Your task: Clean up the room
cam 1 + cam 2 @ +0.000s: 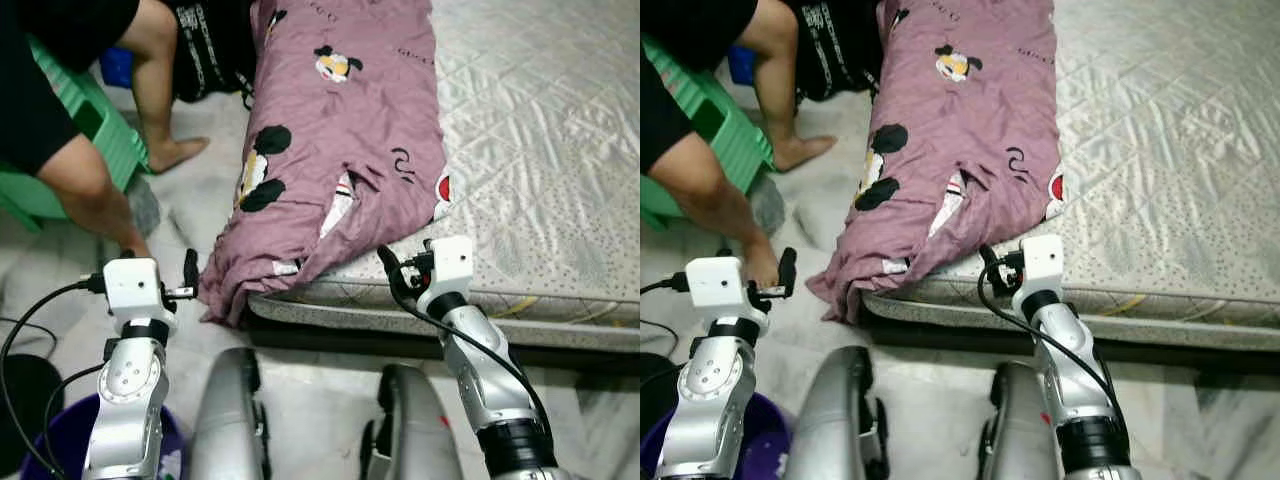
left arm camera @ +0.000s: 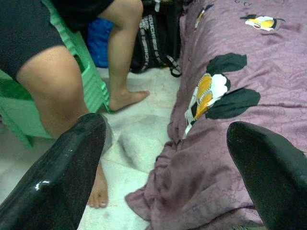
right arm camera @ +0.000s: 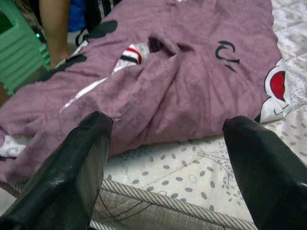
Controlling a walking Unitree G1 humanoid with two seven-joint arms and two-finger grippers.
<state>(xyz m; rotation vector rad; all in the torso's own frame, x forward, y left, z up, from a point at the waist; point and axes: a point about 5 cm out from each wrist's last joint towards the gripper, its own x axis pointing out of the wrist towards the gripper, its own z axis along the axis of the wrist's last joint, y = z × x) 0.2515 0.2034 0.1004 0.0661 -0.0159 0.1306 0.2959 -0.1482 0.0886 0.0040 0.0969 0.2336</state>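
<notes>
White block lettering runs in lines down the black bag point(image 2: 156, 38) standing on the floor beside the mauve cartoon-print quilt point(image 1: 340, 150), but it is too blurred to read in full. Small dark script marks on the quilt cannot be made out; no other text is legible
</notes>
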